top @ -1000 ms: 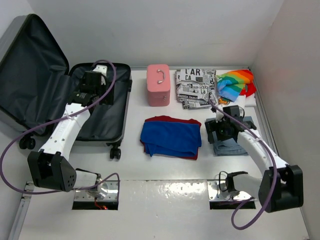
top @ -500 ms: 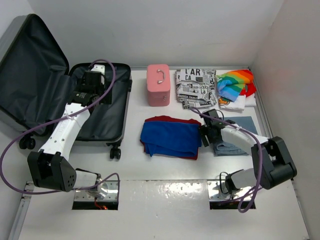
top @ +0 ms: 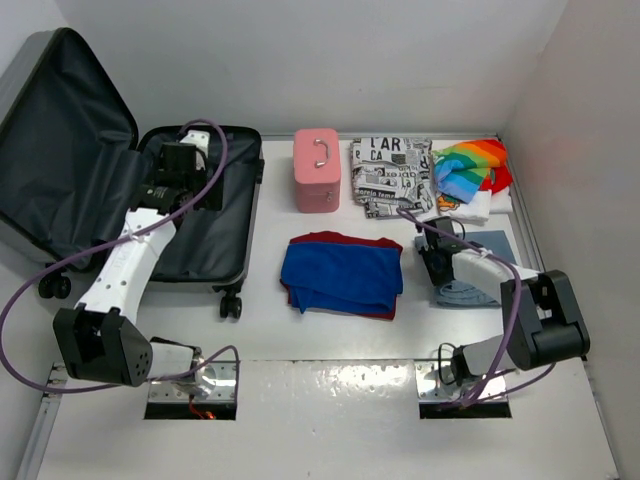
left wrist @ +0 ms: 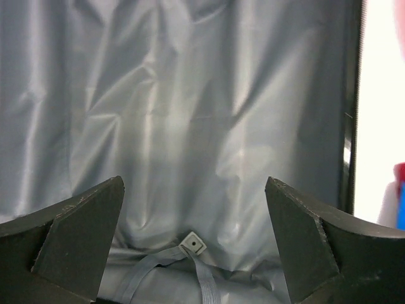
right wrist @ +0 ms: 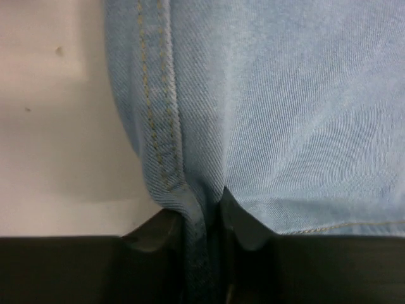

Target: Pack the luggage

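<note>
At the right of the table [top: 268, 268], the right gripper [right wrist: 202, 212] is clenched on the folded edge of the jeans [right wrist: 285, 126], likely to carry them across. Far left, the suitcase [top: 235, 215] lies open, and the left gripper [left wrist: 195, 215] hangs spread wide over its lining, perhaps ready to tuck clothes in.

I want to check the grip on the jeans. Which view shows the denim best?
The right wrist view: the jeans fill it, with a seamed fold pinched in the right gripper. The top external view shows them only as a small pale-blue pile, partly covered by that gripper. The left wrist view shows none of them, mostly the lining of the luggage.
</note>
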